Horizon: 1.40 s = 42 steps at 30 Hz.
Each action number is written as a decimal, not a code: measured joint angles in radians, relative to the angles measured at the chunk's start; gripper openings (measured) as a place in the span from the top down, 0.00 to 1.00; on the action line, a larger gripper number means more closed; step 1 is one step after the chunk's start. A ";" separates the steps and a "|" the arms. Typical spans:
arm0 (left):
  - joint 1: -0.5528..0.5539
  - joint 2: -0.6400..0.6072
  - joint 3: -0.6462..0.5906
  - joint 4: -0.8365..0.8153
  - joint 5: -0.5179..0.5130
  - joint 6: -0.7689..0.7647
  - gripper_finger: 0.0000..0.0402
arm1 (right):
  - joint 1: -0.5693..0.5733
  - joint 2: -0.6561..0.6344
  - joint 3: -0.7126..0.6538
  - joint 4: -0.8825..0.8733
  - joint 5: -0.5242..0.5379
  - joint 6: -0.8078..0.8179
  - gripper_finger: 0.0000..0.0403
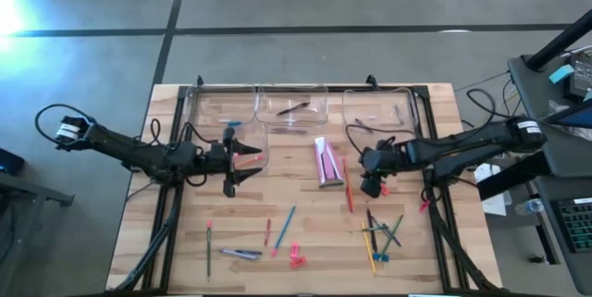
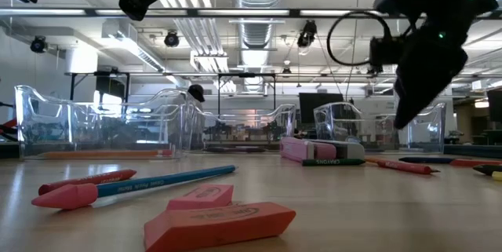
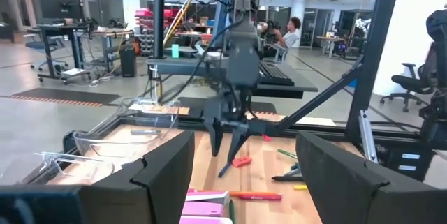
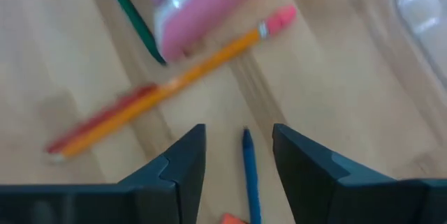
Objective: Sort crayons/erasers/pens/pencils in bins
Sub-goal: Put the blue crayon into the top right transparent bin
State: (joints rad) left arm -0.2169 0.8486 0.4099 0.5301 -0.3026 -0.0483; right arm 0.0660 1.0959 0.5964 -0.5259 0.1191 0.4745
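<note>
step: right gripper point(image 4: 239, 155) is hanging spread over a blue pencil point(image 4: 248, 172), nothing pinched
left gripper point(image 1: 231, 157): spread, idling
next: probably lowering, pinching

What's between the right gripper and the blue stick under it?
Nothing visible. In the right wrist view, the right gripper hangs with its jaws apart on either side of the blue stick, bare table and a red-orange eraser between them. The orange pencil and pink pack lie beyond it.
</note>
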 joint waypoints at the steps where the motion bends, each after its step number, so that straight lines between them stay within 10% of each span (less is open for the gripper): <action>1: 0.000 0.000 -0.001 0.000 0.010 -0.002 0.41 | 0.007 0.013 -0.008 0.002 0.009 0.006 0.62; 20: 0.001 0.000 0.003 0.082 0.016 0.064 0.41 | 0.017 0.093 -0.140 0.096 0.042 0.093 0.67; 30: 0.001 0.000 0.003 0.082 0.016 0.058 0.41 | 0.017 0.094 -0.190 0.120 0.036 0.128 0.95; 42: 0.001 0.000 0.002 0.082 0.037 0.027 0.41 | 0.016 0.071 -0.077 0.101 0.050 0.063 0.97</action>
State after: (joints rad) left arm -0.2161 0.8490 0.4114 0.6116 -0.2660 -0.0212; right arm 0.0819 1.1673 0.5195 -0.4245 0.1687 0.5377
